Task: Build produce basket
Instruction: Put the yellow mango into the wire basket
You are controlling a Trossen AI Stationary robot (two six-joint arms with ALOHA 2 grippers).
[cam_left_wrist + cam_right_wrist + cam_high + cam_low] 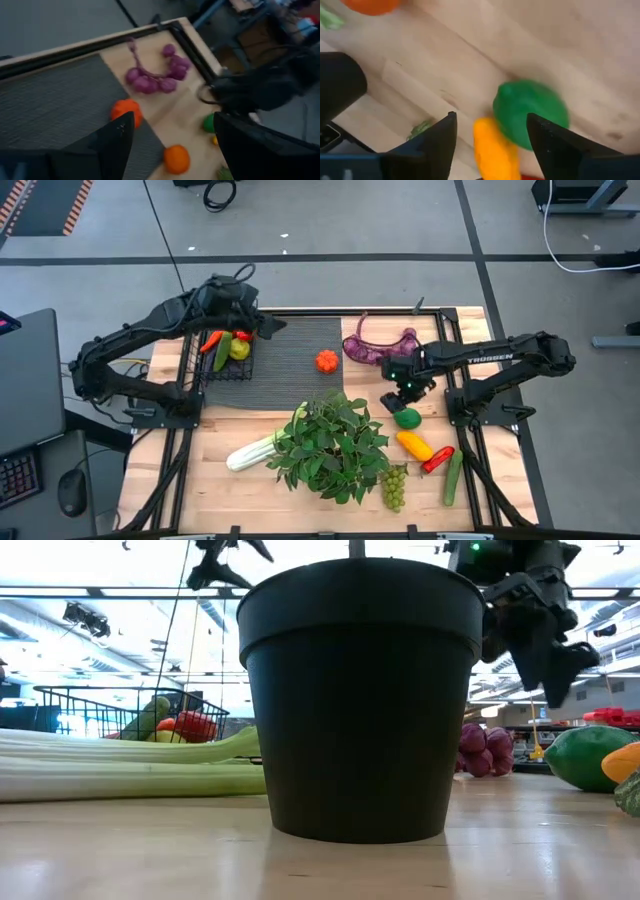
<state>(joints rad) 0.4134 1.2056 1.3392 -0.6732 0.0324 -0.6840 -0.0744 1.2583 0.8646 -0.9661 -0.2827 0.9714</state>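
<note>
The black wire basket (222,361) stands on the ribbed mat's left end and holds a red pepper, a green cucumber and a yellow-green fruit. My left gripper (266,328) hovers open and empty just right of the basket. My right gripper (405,393) is open and empty above the green lime (407,418), which lies on the wood between the fingers in the right wrist view (530,114). An orange (326,361) lies on the mat. A purple bulb string (380,346) lies at the far right.
A leafy plant in a black pot (360,690) stands at the near middle. Celery (250,452) lies left of it and grapes (395,487) to its right. A yellow pepper (414,445), a red pepper (437,459) and a cucumber (453,478) lie near the lime.
</note>
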